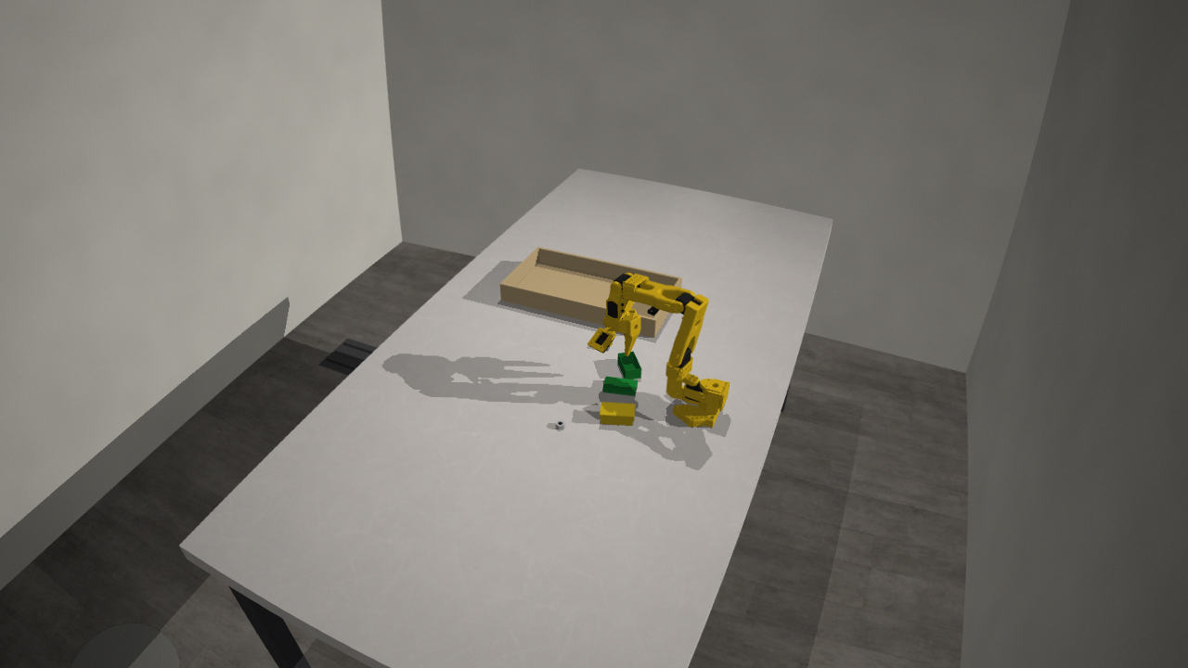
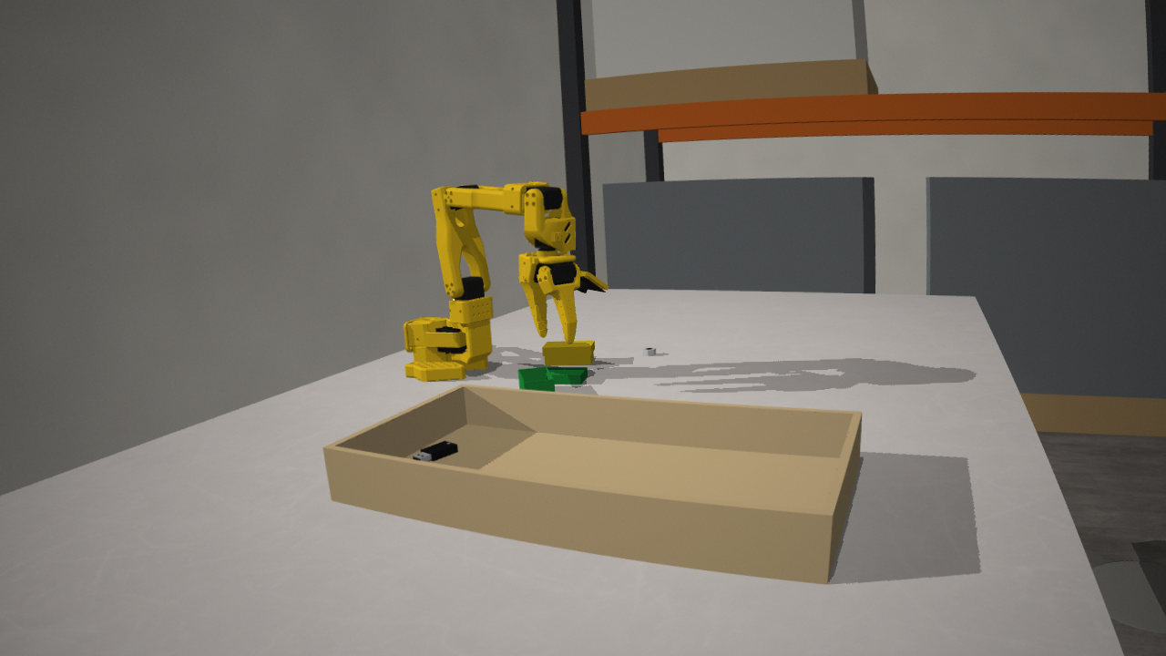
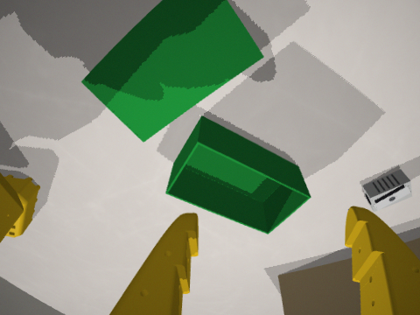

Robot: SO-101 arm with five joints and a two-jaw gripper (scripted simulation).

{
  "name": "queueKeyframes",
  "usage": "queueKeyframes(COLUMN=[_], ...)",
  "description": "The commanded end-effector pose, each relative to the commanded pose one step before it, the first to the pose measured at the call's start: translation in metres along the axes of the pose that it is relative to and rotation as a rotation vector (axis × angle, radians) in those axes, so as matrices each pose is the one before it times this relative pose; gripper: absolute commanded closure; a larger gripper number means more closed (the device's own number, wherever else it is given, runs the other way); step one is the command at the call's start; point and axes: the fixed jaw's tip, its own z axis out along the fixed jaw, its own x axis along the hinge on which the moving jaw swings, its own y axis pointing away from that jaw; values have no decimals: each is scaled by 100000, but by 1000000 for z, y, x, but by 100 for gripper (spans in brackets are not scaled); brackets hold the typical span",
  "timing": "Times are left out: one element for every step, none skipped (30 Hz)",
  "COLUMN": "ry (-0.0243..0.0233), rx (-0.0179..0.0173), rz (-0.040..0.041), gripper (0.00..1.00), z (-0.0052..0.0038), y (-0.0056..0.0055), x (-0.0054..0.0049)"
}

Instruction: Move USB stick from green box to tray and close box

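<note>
The black USB stick (image 1: 652,310) (image 2: 440,450) lies in the tan tray (image 1: 539,301) (image 2: 570,517) (image 3: 319,286), near one end. A green box part (image 1: 628,366) (image 2: 536,381) (image 3: 245,146) lies on the table with its open side up; its inside looks empty. A second green part (image 1: 619,388) (image 2: 570,375) (image 3: 188,70) lies beside it, closed side up. I cannot tell surely which is the lid. My gripper (image 2: 557,337) (image 3: 271,211) is partly open and empty, above the table near the open green part. In the top view, one fingertip overlaps that part's far end.
A yellow box (image 1: 617,413) (image 2: 567,353) stands beyond the green parts from the tray. A small grey-white object (image 1: 560,425) (image 2: 649,351) lies near it. Another small slotted grey-white object (image 3: 387,190) lies near the tray, behind one fingertip in the wrist view.
</note>
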Motion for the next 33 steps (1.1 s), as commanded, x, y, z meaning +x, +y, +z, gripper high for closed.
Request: queueKeyframes(ry=[-634, -2, 1, 1, -3, 1, 0, -3, 0, 0, -2, 2, -2, 0, 0, -1, 1, -1, -3, -2, 1, -2, 0, 2, 0, -2, 0, -2, 0, -2, 0, 0, 0], rx=[5348, 1, -1, 1, 0, 1, 0, -1, 0, -2, 1, 1, 1, 0, 0, -2, 1, 2, 0, -3, 1, -1, 0, 0, 1, -1, 2, 0, 0, 0, 0, 0, 1], rz=[-17117, -4481, -4471, -4462, -4446, -4434, -4415, -4393, -4374, -4349, -4321, -4296, -4264, 0, 0, -4233, -4195, -4163, -4123, -4082, -4038, -3997, -3950, -3903, -3852, -3802, -3749, -3695, -3639, -3579, 0, 0, -3520], gripper=[71, 71, 71, 71, 71, 71, 71, 71, 71, 71, 71, 71, 71, 71, 71, 71, 71, 71, 71, 71, 71, 71, 71, 71, 71, 71, 71, 71, 71, 71, 71, 71, 71], z=[-5436, 1, 2, 3, 4, 4, 5, 0, 6, 7, 2, 8, 3, 0, 0, 8, 4, 11, 5, 6, 6, 7, 13, 8, 8, 8, 8, 9, 9, 9, 0, 0, 11], y=[-2610, 211, 195, 177, 157, 137, 119, 95, 82, 64, 37, 24, 6, 0, 0, -13, -29, -51, -63, -79, -95, -106, -123, -138, -144, -161, -168, -179, -191, -192, 0, 0, -205], x=[-1972, -70, -81, -90, -91, -103, -108, -109, -114, -116, -116, -118, -123, 0, 0, -116, -117, -111, -113, -107, -99, -98, -95, -84, -84, -77, -67, -62, -48, -50, 0, 0, -39])
